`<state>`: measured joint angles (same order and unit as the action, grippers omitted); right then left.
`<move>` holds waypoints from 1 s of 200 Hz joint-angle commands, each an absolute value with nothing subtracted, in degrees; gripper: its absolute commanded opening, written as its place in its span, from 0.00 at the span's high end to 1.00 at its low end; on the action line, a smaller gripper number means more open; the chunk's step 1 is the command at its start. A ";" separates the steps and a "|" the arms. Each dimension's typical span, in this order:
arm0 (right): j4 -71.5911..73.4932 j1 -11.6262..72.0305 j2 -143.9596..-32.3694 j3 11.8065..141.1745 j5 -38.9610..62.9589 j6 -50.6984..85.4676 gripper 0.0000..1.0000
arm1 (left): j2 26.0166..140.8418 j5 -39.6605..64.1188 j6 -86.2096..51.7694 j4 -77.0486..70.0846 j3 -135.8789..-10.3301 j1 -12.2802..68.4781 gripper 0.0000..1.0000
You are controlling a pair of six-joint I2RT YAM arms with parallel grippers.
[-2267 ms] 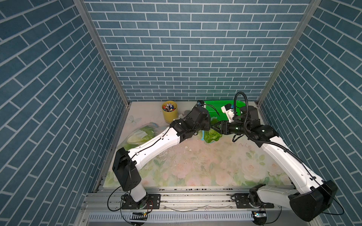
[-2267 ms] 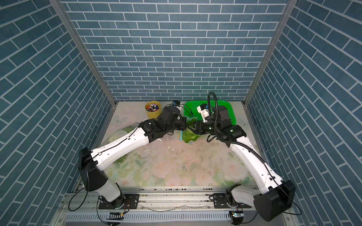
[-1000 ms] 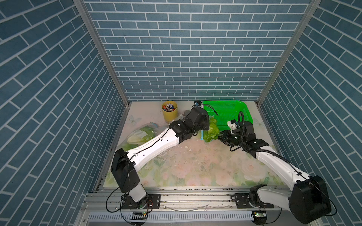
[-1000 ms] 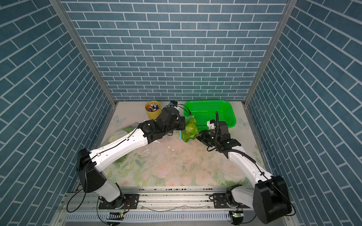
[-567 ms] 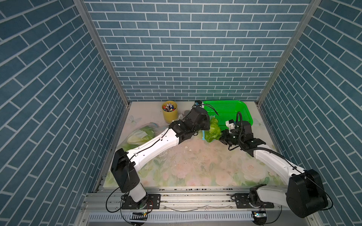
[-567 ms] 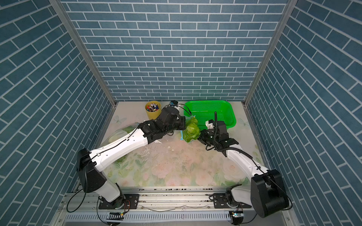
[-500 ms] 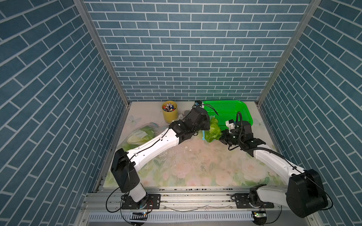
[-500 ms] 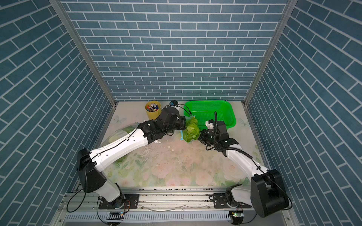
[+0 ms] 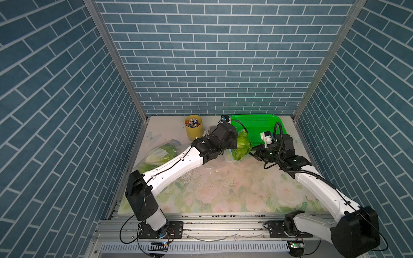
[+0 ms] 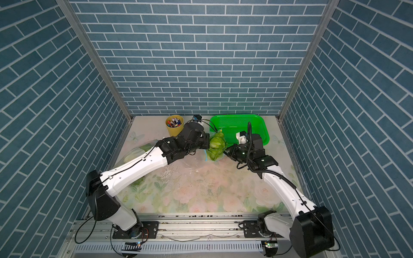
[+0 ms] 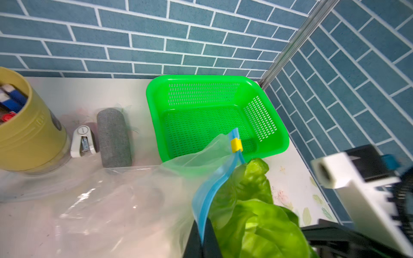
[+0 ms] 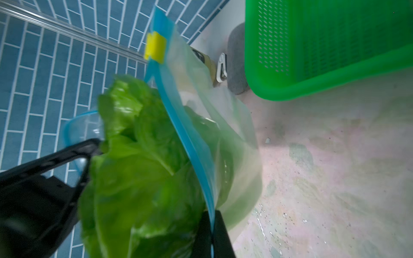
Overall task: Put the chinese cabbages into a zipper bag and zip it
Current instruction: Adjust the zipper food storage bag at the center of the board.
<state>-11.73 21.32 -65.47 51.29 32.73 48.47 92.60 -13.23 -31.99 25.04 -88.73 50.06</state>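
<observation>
The left gripper (image 11: 202, 243) is pressed together on the blue zipper strip (image 11: 211, 189) of the bag (image 11: 196, 158) and pinches one rim of it. The right gripper (image 12: 211, 236) is closed in the same way on the opposite rim, as the right wrist view shows. Between the two rims the mouth of the bag is open. A cabbage (image 12: 143, 169) sits in it, and its green leaves rise above the strip. How deep it goes into the bag cannot be told. The yellow slider (image 11: 236, 145) is at the far end of the strip, away from both grippers.

In both top views the bag stands between the two grippers, just in front of the green basket (image 9: 252, 121).

A second bag (image 9: 161, 152) lies on the left side of the table (image 9: 223, 189), partly under the left arm. A cabbage with a pale stalk is inside it; how many heads it holds cannot be told. At the back stands a yellow cup (image 9: 193, 129) with pens, and beside it lie a small white tool (image 11: 83, 141) and a grey roll (image 11: 114, 138).
</observation>
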 commanded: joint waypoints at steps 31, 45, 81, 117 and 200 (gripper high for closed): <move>-20.36 21.92 -62.41 60.50 33.02 41.72 1.00 | 89.57 -16.67 -27.31 29.88 -91.77 49.44 1.00; -20.76 22.77 -62.46 62.04 32.95 40.97 1.00 | 89.43 -17.61 -26.72 30.95 -92.45 49.39 1.00; -22.52 23.86 -62.85 65.62 31.81 39.33 1.00 | 88.91 -17.26 -24.56 32.80 -94.52 49.32 1.00; -20.98 25.37 -62.13 67.16 32.94 38.15 1.00 | 87.24 -15.41 -22.64 32.70 -94.56 49.31 1.00; -20.58 29.14 -64.10 71.15 30.08 36.38 1.00 | 89.12 -12.10 -16.02 37.98 -99.50 48.52 1.00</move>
